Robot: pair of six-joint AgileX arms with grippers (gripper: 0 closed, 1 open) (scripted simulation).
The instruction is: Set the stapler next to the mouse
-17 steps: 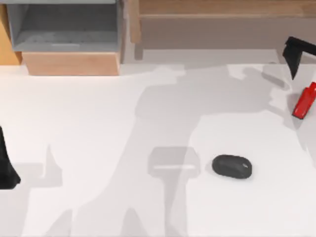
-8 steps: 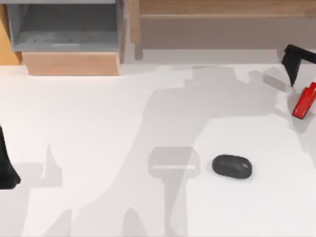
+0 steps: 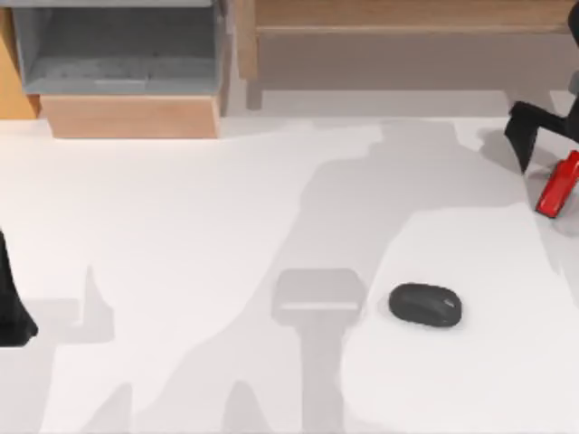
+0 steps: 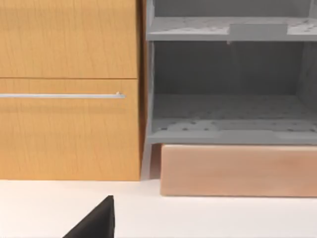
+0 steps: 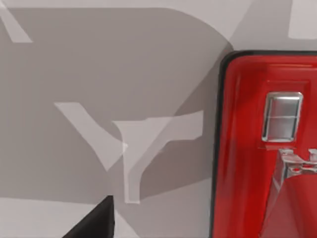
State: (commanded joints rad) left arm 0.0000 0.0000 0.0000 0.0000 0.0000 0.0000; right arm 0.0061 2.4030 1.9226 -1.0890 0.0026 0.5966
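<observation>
Your right gripper point(image 3: 529, 136) hangs at the top view's upper right edge, just up-left of the small glossy red bar-shaped stapler point(image 3: 558, 185) — whether its fingers are parted, you cannot tell. The stapler lies free on the white table point(image 3: 181, 226), its long axis slanting lower-left to upper-right, well apart from the dark oval mouse point(image 3: 425, 305) at lower centre-right. The left arm sits parked at the left edge.

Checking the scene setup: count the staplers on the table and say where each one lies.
1. The stapler lies at the table's right edge, beside the right gripper, well apart from the mouse.
</observation>
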